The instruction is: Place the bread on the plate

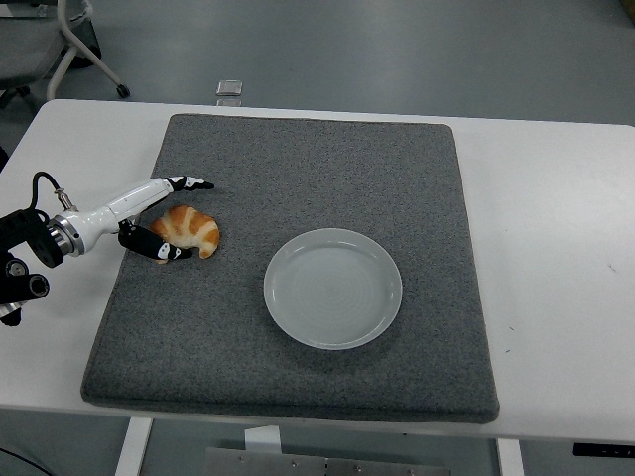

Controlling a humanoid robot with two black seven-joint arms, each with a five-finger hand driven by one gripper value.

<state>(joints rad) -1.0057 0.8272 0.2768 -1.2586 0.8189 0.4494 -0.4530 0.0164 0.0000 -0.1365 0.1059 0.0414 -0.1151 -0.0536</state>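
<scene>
A golden croissant-shaped bread lies on the grey mat, at its left side. My left hand reaches in from the left edge and brackets the bread: upper fingers are stretched out just above it, and the thumb sits against its lower left. The fingers are spread, not closed on the bread. An empty pale plate rests on the mat to the right of the bread, well apart from the hand. The right arm is out of view.
The grey mat covers most of the white table. A small clear object sits at the table's far edge. A chair base stands on the floor at the top left.
</scene>
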